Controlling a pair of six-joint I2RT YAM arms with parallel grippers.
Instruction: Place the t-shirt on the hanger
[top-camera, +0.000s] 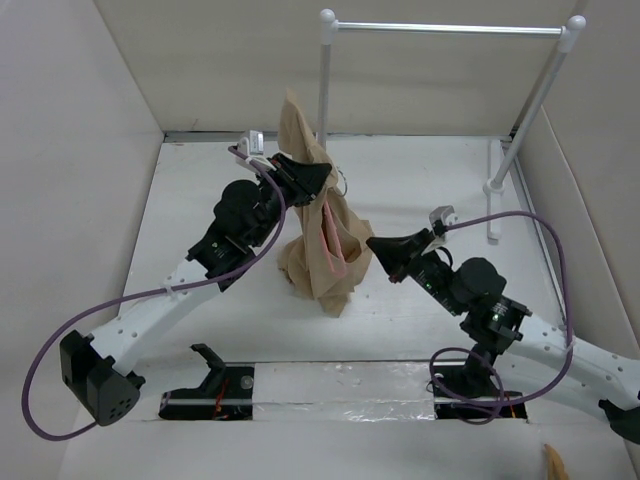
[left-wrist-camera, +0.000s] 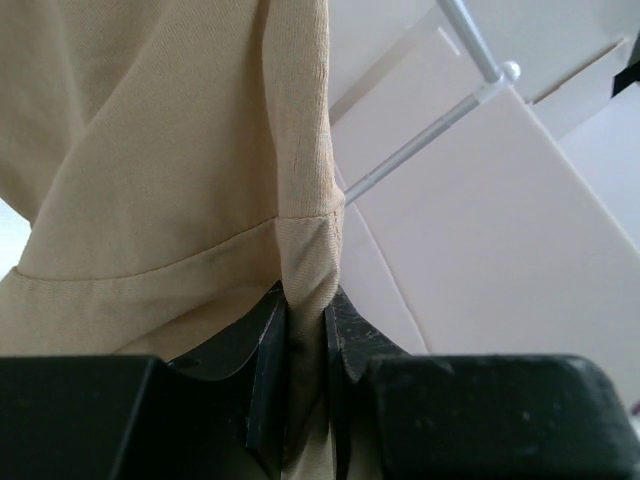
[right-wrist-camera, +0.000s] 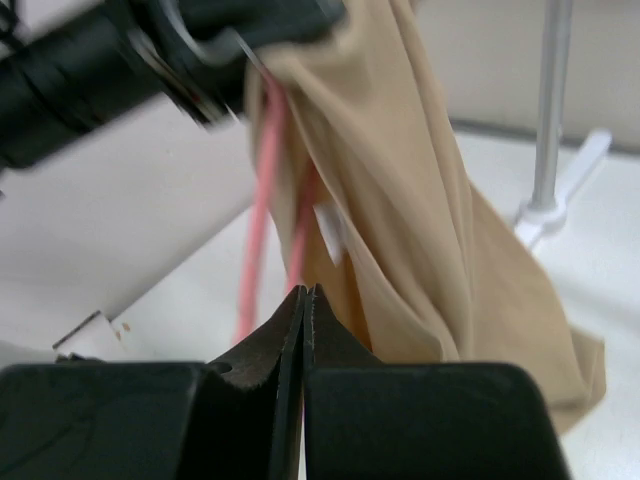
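Observation:
The tan t-shirt (top-camera: 318, 262) hangs bunched from my left gripper (top-camera: 316, 178), its lower end resting on the table. The left jaws are shut on a folded hem of the t-shirt (left-wrist-camera: 150, 150), which shows in the left wrist view at the gripper (left-wrist-camera: 306, 300). The salmon-pink hanger (top-camera: 333, 245) sits inside the cloth, with only its thin bars showing (right-wrist-camera: 262, 200). My right gripper (top-camera: 376, 246) is shut and empty, its tip (right-wrist-camera: 305, 292) just right of the t-shirt (right-wrist-camera: 430, 220) and close to the pink bars.
A white-posted rack with a metal rail (top-camera: 450, 28) stands at the back right, its foot (top-camera: 492, 185) on the table. White walls enclose the workspace on the left, back and right. The rack post also shows in the right wrist view (right-wrist-camera: 548, 120).

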